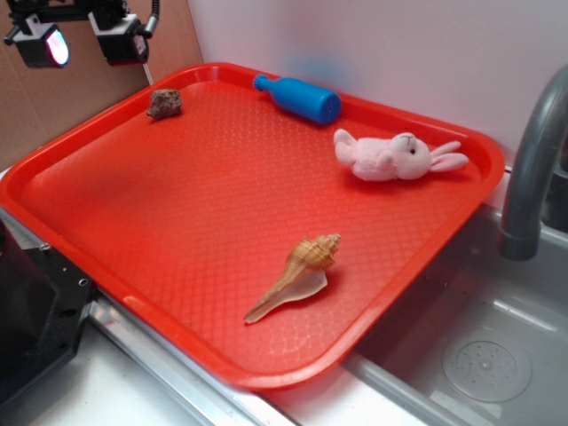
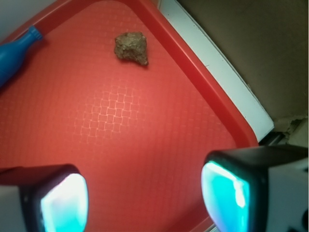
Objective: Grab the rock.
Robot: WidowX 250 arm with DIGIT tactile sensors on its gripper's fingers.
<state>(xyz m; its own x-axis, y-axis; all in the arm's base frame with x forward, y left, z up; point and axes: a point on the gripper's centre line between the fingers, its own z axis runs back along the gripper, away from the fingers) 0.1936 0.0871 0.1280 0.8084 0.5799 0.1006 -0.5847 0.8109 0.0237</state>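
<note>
End effector (image 2: 145,193) hangs released and empty above the red tray (image 2: 159,130), fingers spread wide. Ahead of it, well apart, the rock (image 2: 131,47) lies near the tray's rim. Best advance until it sits between the fingers, descend, then clench across its lumpy sides.

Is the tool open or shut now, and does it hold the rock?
Open and empty. In the wrist view its two pads stand wide apart over bare tray; the rock lies untouched ahead.
</note>
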